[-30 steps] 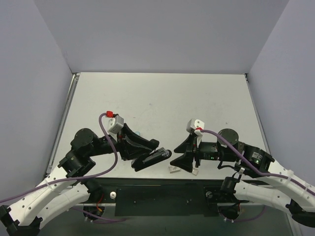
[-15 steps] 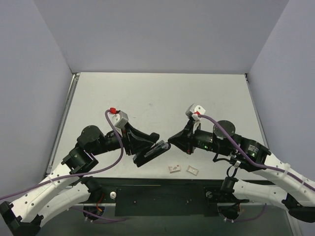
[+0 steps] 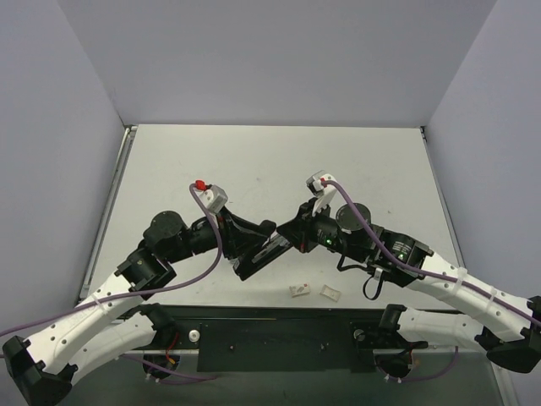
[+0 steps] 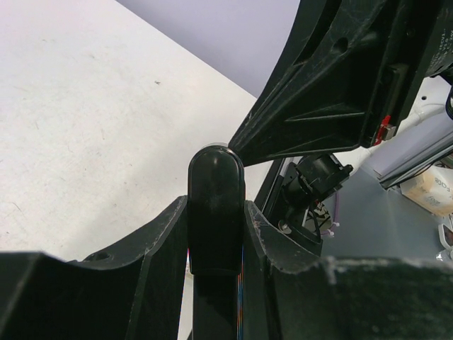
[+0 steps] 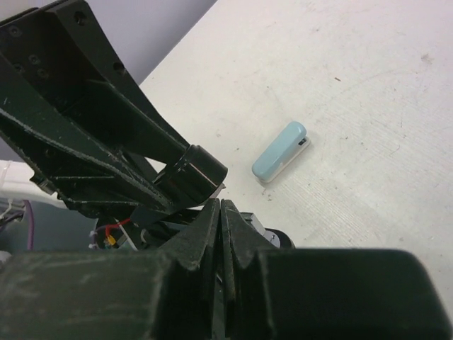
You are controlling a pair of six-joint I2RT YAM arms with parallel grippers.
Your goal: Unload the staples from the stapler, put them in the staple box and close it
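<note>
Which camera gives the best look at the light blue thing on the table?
The right wrist view: the light blue object lies whole and unobstructed on the table. I can't find it in the top external or left wrist views.

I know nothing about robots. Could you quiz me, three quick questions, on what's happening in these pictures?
1. True or false: the left claw is clamped on the black stapler.
2. The right claw's tips are: A) spread wide, B) pressed together, C) out of view.
3. How many small white scraps lie near the table's front edge?
Key: 1 true; 2 B; 3 two.
</note>
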